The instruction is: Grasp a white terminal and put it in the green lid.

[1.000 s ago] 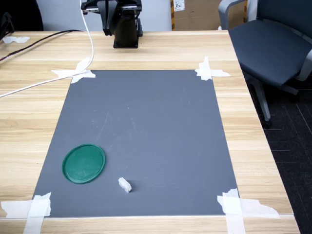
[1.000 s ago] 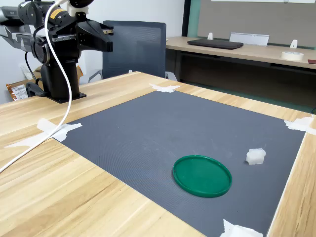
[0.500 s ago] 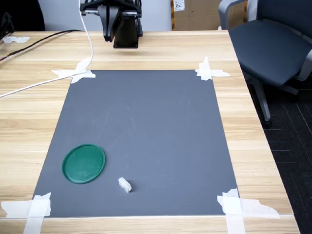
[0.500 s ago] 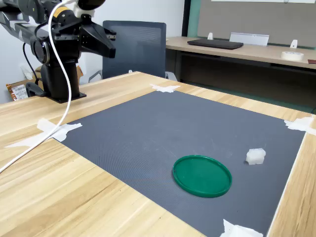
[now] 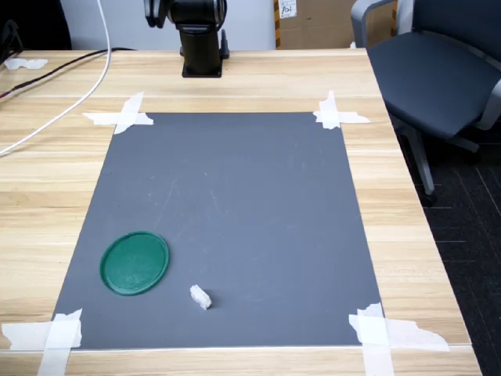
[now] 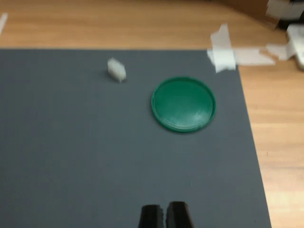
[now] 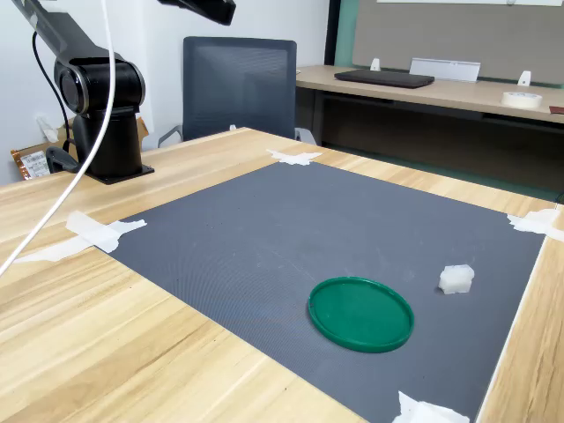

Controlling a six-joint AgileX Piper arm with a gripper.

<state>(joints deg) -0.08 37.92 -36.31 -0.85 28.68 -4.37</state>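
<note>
- gripper [image 6: 164,214] seen in the wrist view and at the top edge of the second exterior view, two dark fingertips pressed almost together, a thin slit between them, nothing held; high above the grey mat [image 5: 235,196], well apart from both task things
- white terminal [image 5: 200,297] lies on the mat near its front edge in the first exterior view, just beside the green lid [image 5: 135,262] but not touching; lid flat on the mat, nothing in it
- in the second exterior view the terminal [image 7: 456,278] sits to the right of the lid [image 7: 360,313], near the mat's edge
- risks, my guess: piece is tiny and lumpy, so jaws must spread first; coming down off-centre would likely nudge or flick it across the mat, maybe off the edge; a shallow pinch could let it slip on the way to the lid; low rim, so a high drop may bounce it out
- long axis: in the wrist view the terminal [image 6: 116,70] is a short oblong lying diagonal to the mat edges; same slant in the first exterior view; which end is which is too small to tell
</note>
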